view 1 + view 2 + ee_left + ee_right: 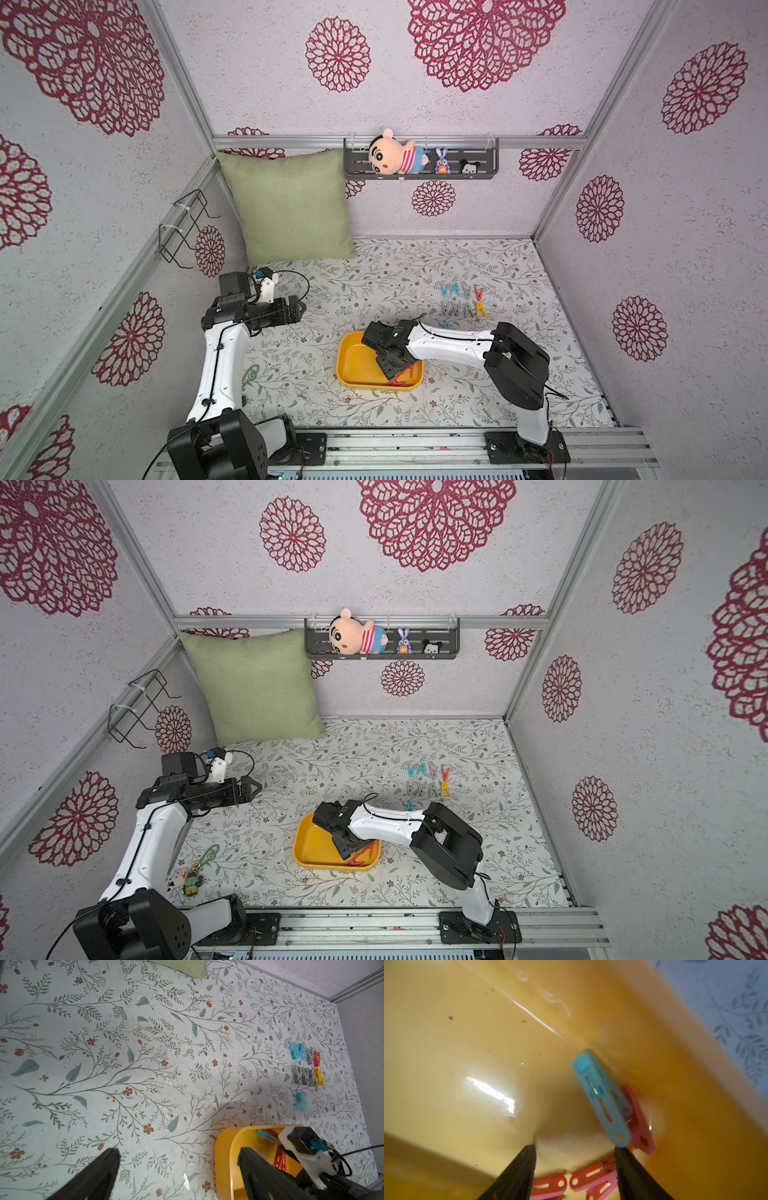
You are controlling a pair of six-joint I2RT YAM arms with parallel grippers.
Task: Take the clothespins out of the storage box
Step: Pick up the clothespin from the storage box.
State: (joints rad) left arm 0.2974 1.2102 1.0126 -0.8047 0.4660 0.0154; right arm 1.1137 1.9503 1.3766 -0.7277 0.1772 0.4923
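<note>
A: Location of the shallow yellow plastic storage box (pixel 348 357) (pixel 309 841)?
B: On the floral-patterned tabletop (pixel 374 274), near its front middle in both top views. Inside: one teal-blue plastic clothespin (pixel 602 1101) lying across a red plastic clothespin (pixel 642 1126) by one wall, with further red plastic clothespins (pixel 550 1186) toward the box's front edge.
A: Right gripper (pixel 575 1148)?
B: Down inside the box, jaws apart, nothing between them. One black fingertip (pixel 627 1165) just beside the teal clip's looped end, perhaps touching; too blurred to tell.
A: Left gripper (pixel 178 1151)?
B: Hovering above bare tabletop near the box, on the left arm's side, jaws spread wide and empty.
A: Clothespins outside the box?
B: Two close rows of teal, grey, red and yellow clothespins (pixel 307 1066) flat on the tabletop beyond the box, toward the right arm's side; a single teal clothespin (pixel 300 1101) apart from them, nearer the box
</note>
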